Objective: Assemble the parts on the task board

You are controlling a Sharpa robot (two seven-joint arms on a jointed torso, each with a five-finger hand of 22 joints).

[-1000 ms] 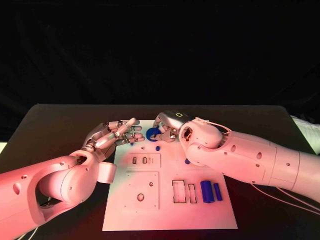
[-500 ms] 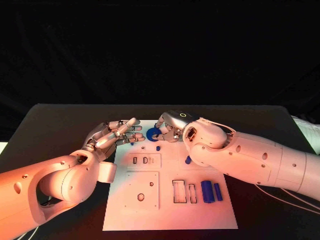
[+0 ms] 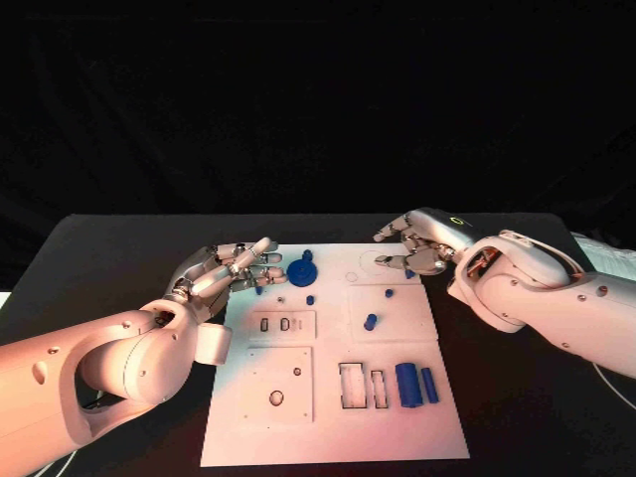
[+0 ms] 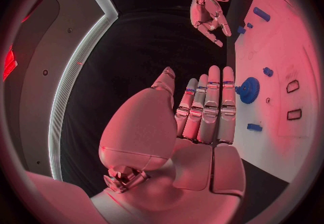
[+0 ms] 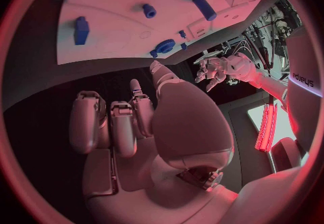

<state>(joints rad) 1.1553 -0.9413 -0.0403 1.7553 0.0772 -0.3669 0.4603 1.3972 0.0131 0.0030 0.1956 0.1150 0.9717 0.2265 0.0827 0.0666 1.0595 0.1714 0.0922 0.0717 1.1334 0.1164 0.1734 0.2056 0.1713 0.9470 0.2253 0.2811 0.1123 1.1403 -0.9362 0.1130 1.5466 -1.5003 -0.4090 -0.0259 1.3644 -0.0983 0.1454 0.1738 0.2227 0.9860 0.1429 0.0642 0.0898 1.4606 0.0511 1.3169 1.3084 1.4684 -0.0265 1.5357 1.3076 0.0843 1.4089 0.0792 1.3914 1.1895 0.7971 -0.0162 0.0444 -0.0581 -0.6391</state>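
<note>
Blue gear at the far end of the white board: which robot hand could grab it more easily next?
Probably the left hand. Its open fingers lie right beside the blue gear, at the task board's far left corner. The right hand is open too, but it sits at the far right corner, farther from the gear.

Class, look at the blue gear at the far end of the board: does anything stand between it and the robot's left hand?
Nothing visible does. The left hand lies open at the board's left edge, fingers pointing toward the gear, with bare board between them.
</note>
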